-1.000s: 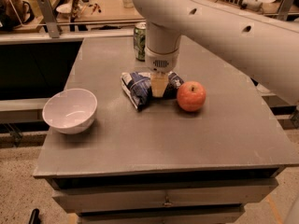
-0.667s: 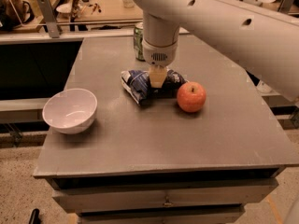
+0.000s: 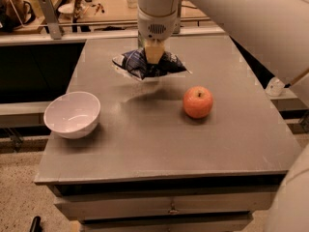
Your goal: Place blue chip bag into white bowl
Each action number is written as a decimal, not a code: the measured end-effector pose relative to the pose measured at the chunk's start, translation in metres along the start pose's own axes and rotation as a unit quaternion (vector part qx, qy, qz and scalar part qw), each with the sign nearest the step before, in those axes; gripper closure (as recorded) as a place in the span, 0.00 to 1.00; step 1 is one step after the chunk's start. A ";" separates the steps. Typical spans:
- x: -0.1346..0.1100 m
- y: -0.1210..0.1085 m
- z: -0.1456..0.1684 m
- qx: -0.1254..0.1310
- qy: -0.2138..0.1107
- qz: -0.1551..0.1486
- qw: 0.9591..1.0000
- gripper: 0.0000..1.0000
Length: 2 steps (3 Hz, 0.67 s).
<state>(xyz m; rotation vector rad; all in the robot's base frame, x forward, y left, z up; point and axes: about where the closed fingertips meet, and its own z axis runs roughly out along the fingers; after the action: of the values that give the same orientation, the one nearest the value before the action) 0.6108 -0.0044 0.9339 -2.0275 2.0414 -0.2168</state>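
- A large white robot arm [image 3: 231, 13] comes in from the upper right and points straight down over the far part of a worktop.
- The grey worktop [image 3: 159, 144] fills most of the view. It carries a bowl and an apple.
- The white bowl [image 3: 72, 127] sits near the front left corner, upright, with nothing in it.
- The blue chip bag [image 3: 133, 63] hangs in the air above the far middle of the worktop. Its shadow lies on the surface just beneath it, and it is well apart from the bowl.
- A red apple [image 3: 198, 102] rests right of centre, clear of both bag and bowl.
- The hand [image 3: 154, 57] at the arm's tip is pinched closed on the top of the bag and carries it.
- Progress, as a judgement: the grasp and lift look done. What is left is carrying the bag forward and left over the bowl, then releasing it inside.
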 end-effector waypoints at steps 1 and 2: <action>-0.028 -0.006 -0.026 0.017 -0.024 -0.027 0.999 1.00; -0.063 0.008 -0.055 0.034 -0.064 -0.069 0.995 1.00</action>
<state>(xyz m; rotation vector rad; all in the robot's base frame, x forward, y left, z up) 0.5872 0.0545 0.9890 -2.0864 1.7972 -0.1750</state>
